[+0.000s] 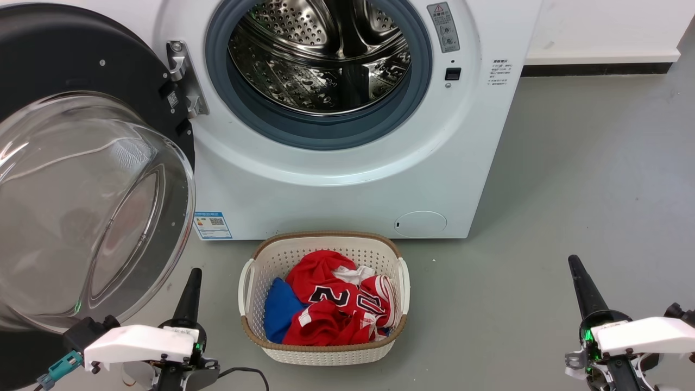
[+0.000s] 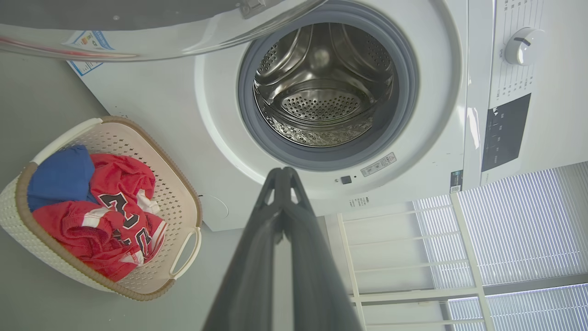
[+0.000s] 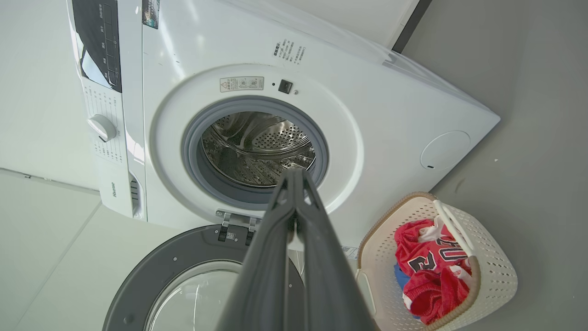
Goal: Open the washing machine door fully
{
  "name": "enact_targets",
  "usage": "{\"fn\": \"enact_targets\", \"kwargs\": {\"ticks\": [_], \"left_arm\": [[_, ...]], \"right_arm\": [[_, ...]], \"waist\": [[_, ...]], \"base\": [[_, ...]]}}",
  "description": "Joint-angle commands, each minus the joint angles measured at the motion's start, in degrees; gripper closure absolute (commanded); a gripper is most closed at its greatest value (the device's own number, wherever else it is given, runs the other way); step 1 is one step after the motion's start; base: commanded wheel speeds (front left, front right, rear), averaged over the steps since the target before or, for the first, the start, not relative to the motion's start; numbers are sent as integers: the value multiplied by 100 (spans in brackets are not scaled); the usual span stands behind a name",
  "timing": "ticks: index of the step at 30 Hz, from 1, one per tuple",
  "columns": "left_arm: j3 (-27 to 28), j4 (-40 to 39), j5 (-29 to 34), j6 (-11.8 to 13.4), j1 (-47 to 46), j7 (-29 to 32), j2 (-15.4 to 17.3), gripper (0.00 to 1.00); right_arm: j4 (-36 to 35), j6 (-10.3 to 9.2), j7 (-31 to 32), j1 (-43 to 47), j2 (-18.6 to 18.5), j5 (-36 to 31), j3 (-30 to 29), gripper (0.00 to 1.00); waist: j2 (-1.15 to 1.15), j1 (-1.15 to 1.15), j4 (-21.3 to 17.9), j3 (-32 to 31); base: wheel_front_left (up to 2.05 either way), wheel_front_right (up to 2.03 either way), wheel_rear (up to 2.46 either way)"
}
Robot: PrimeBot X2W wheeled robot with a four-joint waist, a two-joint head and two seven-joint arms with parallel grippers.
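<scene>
The left gripper (image 1: pixel 194 273) has its two long dark fingers pressed together on nothing, and the right gripper (image 1: pixel 573 262) is closed and empty too. The large round glossy black washing machine door (image 1: pixel 70 60) with its clear glass bowl stands swung wide, just outside the left gripper. The big white front-loading washing machine (image 1: pixel 347 184) stands ahead of both. A white woven laundry basket (image 1: pixel 326 355) sits between them.

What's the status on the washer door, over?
Left hand shut, empty; right hand shut, empty. Washing machine door stands wide open. Laundry basket on floor, apart from door.
</scene>
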Motion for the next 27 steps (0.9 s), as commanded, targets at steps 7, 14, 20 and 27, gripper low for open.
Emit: {"fn": "enact_targets", "kwargs": {"ticks": [7,14,20,27], "left_arm": [[109,-44,-359,-93,-127,109,-36,100],[191,-40,-699,-139,-138,207,-95,100],[259,-38,-938,-188,-146,279,-131,100],[332,-35,-1208,-234,-130,357,-159,100]], "right_arm": [[9,0,79,-160,13,420,-46,100],[46,0,148,-188,18,817,-83,100],[75,0,203,-217,23,1104,-111,100],[108,0,259,-242,28,1422,-140,100]], "waist": [[0,0,12,-5],[0,0,26,-12],[0,0,37,-16],[0,0,49,-22]], "base": [[0,0,0],[0,0,0],[0,0,0],[0,0,0]]}}
